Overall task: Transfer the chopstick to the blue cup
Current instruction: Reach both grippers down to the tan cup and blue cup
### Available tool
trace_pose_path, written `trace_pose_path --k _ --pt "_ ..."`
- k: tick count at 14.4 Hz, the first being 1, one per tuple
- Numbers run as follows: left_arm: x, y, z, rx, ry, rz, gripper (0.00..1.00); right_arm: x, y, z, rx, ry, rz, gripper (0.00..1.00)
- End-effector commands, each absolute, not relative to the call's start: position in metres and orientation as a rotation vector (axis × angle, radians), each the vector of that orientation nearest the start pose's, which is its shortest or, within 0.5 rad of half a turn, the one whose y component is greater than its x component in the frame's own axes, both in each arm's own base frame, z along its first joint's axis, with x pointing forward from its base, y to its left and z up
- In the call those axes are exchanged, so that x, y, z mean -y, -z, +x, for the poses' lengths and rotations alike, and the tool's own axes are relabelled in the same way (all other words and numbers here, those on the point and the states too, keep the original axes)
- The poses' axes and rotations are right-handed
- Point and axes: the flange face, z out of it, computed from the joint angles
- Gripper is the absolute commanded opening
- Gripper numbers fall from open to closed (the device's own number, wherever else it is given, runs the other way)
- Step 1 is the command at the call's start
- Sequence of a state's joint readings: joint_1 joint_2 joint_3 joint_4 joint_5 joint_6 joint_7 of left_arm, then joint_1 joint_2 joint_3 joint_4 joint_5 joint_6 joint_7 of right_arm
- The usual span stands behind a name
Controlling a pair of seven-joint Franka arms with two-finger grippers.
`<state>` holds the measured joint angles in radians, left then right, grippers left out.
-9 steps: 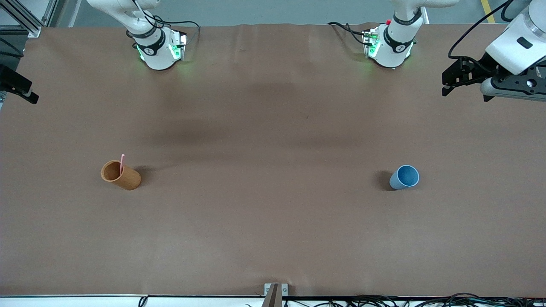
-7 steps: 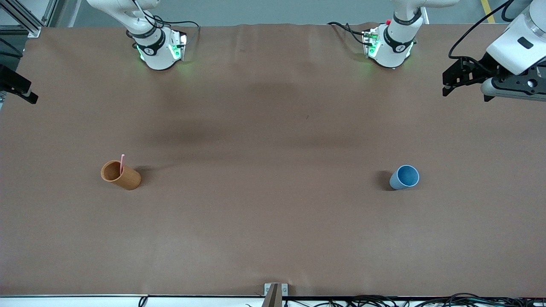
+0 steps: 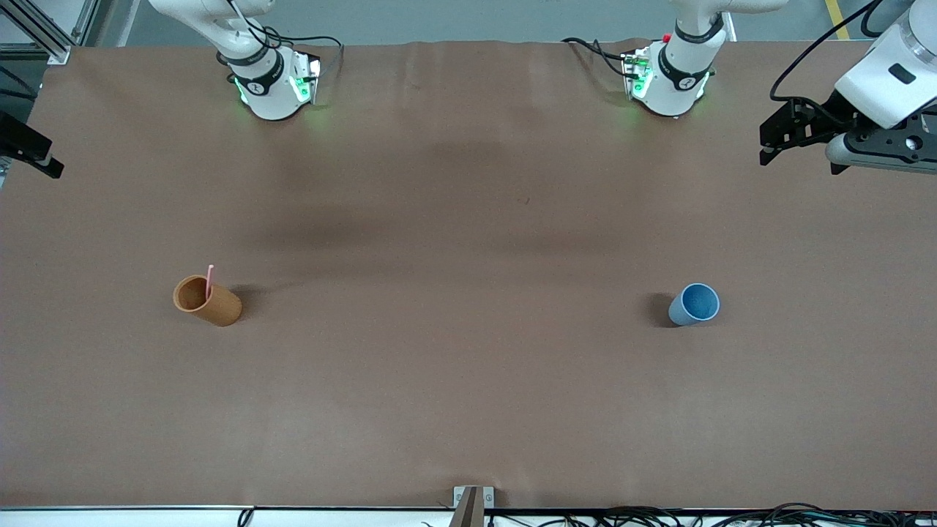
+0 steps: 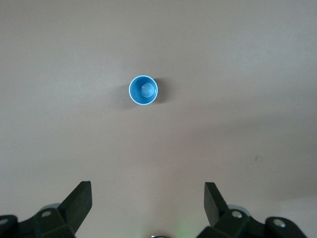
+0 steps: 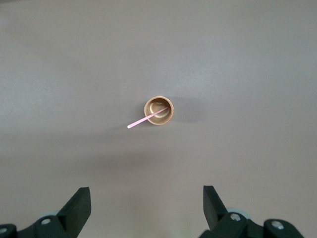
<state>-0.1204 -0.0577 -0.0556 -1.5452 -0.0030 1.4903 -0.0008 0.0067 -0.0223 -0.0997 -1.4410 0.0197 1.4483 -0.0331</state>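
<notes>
The chopstick (image 3: 209,280) stood in the orange cup (image 3: 207,301) toward the right arm's end of the table, leaning on the rim with its pink top poking out. The blue cup (image 3: 694,304) stood well apart from it, toward the left arm's end, and it looked empty.

The stick looked thin, light and stiff — probably smooth too, so it could slip or twist in a pinch. The bare top part above the rim seemed the best place to take hold.

The right gripper (image 5: 147,210) hung high over the orange cup with its fingers wide open, holding nothing. The left gripper (image 4: 148,208) hung high over the blue cup, open and empty too.

The lower end of the stick was hidden inside the cup. In the front view the right gripper was mostly cut off at the edge — only a dark bit showed.
</notes>
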Motion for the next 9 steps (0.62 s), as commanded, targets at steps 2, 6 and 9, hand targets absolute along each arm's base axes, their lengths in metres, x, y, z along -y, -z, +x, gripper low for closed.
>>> trace_pose_path --k 2,6,9 --pt "0.093 -0.660 0.528 -0.284 0.012 -3.129 1.00 0.051 -0.684 0.529 -0.075 0.061 -3.109 1.00" --pt "0.085 -0.634 0.546 -0.250 -0.007 -3.147 1.00 0.046 -0.652 0.563 -0.060 0.079 -3.116 0.98" --pt "0.068 -0.558 0.575 -0.190 -0.035 -3.150 1.00 0.037 -0.606 0.599 -0.034 0.060 -3.123 0.95"
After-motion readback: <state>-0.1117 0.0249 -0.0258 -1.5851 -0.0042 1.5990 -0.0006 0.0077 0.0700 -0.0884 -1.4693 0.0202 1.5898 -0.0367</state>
